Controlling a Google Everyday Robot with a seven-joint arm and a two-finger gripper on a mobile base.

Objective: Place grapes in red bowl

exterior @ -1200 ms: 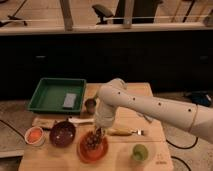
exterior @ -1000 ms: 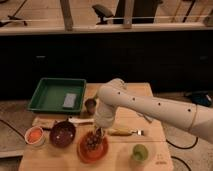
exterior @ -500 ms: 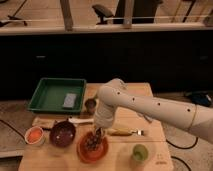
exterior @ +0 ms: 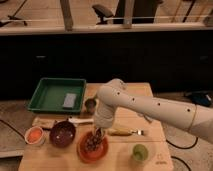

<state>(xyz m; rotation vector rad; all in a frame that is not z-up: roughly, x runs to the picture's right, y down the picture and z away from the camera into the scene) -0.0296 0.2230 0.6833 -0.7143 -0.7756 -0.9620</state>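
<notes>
Orange-red plastic, round and shallow with a wide rim: the red bowl (exterior: 80, 151) sits near the front edge of the pale wooden desk (exterior: 55, 159). The grapes (exterior: 91, 143), a small knobbly cluster of dark purplish berries, sit inside it, low over its middle. The tool (exterior: 97, 132) hangs straight down over the bowl at the end of the smooth white arm (exterior: 150, 106), its tip touching the top of the bunch. Its fingers are pressed together; whether a stem is caught between them I cannot tell.

The step in hand looks like the release: the fruit is already within the rim, so the placing itself seems nearly done. The next move likely calls for spreading the fingers without dragging the cluster, then a straight lift so the light bowl is not nudged. A bunch like this is soft and lumpy and may roll or settle sideways once free.

Just left of the bowl stands a darker maroon bowl (exterior: 62, 134), glossy and a little smaller, and beyond it a small white bowl with an orange inside (exterior: 34, 135). A green cup stands to the right, and a utensil with a wooden handle (exterior: 124, 132) lies between it and the arm. Further back, a rectangular green tray (exterior: 47, 85) holds a flat grey block (exterior: 69, 100), with a small dark cup (exterior: 91, 105) beside it.
</notes>
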